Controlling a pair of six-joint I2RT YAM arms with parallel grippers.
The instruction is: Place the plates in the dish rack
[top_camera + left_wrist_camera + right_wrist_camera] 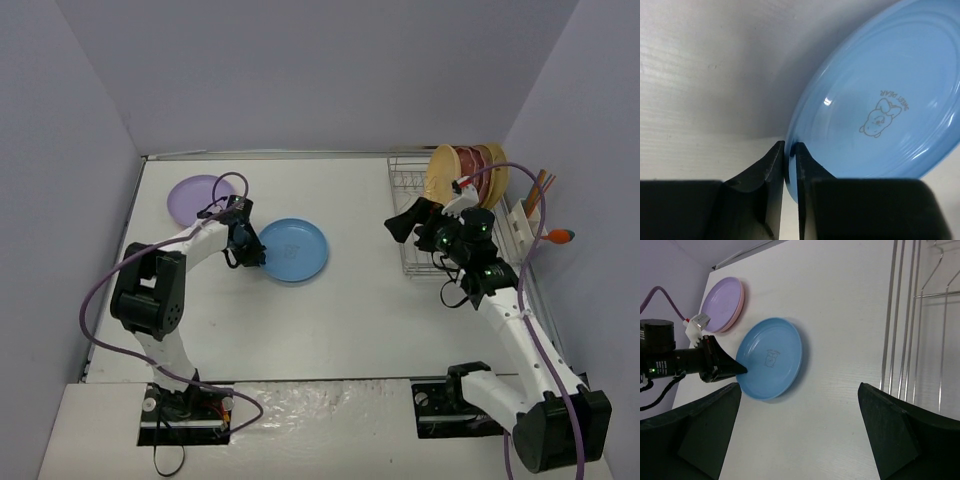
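Note:
A blue plate [295,249] with a small bear print lies on the white table; it also shows in the left wrist view [880,100] and the right wrist view [771,364]. My left gripper [250,250] is shut on its left rim [788,155]. A lilac plate [193,199] lies on a pink one at the back left, also seen in the right wrist view [720,305]. My right gripper [408,222] is open and empty, held above the table left of the dish rack [420,200]. Several plates [462,170] stand upright in the rack.
A white utensil caddy [522,222] with utensils sits at the rack's right side, near the right wall. The rack's wires [920,330] show at the right of the right wrist view. Walls close in the table on three sides.

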